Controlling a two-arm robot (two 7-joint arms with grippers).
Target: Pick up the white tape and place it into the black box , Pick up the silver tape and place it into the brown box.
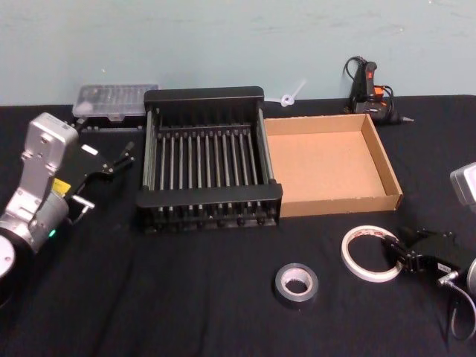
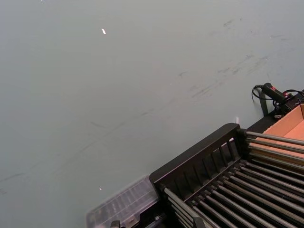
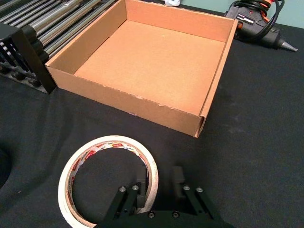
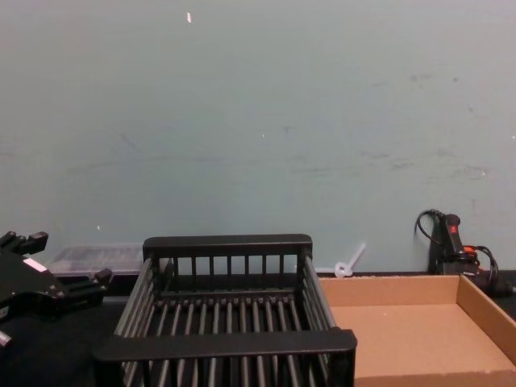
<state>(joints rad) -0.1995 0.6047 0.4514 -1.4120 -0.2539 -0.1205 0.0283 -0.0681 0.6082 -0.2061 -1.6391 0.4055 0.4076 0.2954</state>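
The white tape (image 1: 370, 253) lies flat on the black table, in front of the brown box (image 1: 331, 163). My right gripper (image 1: 398, 253) is low at the tape's right side. In the right wrist view the white tape (image 3: 108, 178) shows red print inside its ring. There my right gripper (image 3: 159, 183) is open, one finger inside the ring and the other outside its wall. The silver tape (image 1: 295, 284) lies flat to the left of the white roll. The black box (image 1: 208, 160) stands left of the brown box, touching it. My left gripper (image 1: 128, 154) hangs open beside the crate's left side.
A clear plastic case (image 1: 115, 100) sits behind the crate's far left corner. A black and orange glue gun (image 1: 370, 89) with its cord lies behind the brown box. A small white plastic piece (image 1: 291, 95) rests by the wall.
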